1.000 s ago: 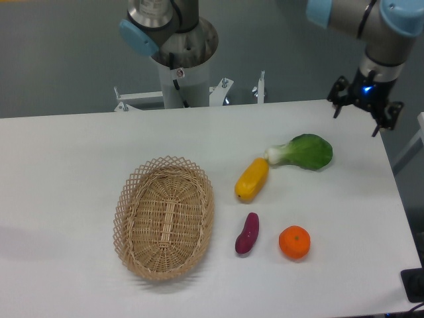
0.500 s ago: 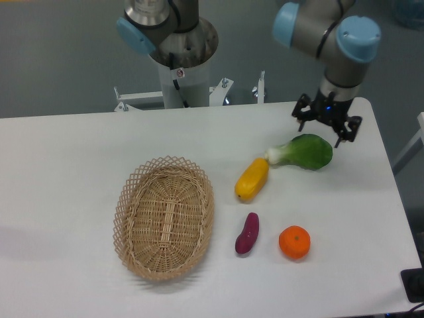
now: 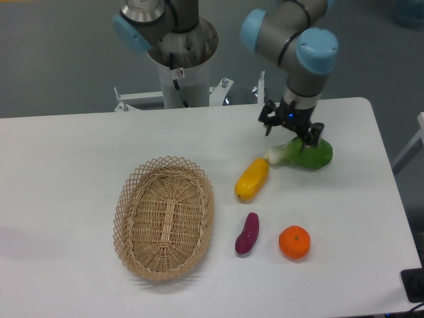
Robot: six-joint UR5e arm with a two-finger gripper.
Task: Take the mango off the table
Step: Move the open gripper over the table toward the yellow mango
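1. The black two-finger gripper (image 3: 289,130) hangs on the grey arm with pale-blue joint caps (image 3: 296,41), fingers pointing down and spread apart with nothing between them.
2. It sits above the far right part of the table, over the leafy green vegetable with a white stalk (image 3: 307,152); the fingertips overlap the vegetable's upper edge in this view, though whether they touch it cannot be told.
3. The vegetable lies on its side, white stalk end pointing left toward the mango.
4. The smooth, elongated yellow-orange mango (image 3: 252,179) lies flat on the table just below and to the left of the gripper, apart from the fingers. Its upper end sits just beside the vegetable's white stalk, and whether the two touch is unclear.
5. The mango is angled, its upper end toward the right and its lower end toward the left.
6. Nearer the camera, the small purple sweet potato (image 3: 247,233) lies near the mango's lower end, separate from it.
7. The round bright-orange fruit (image 3: 294,242) rests to the right of the sweet potato, near it but not touching.
8. The oval woven wicker basket (image 3: 163,216) stands left of the mango and sweet potato, nothing visible inside.
9. All of these rest on the large white table with rounded corners (image 3: 73,165).
10. The arm's grey cylindrical base (image 3: 182,63) rises behind the far edge.
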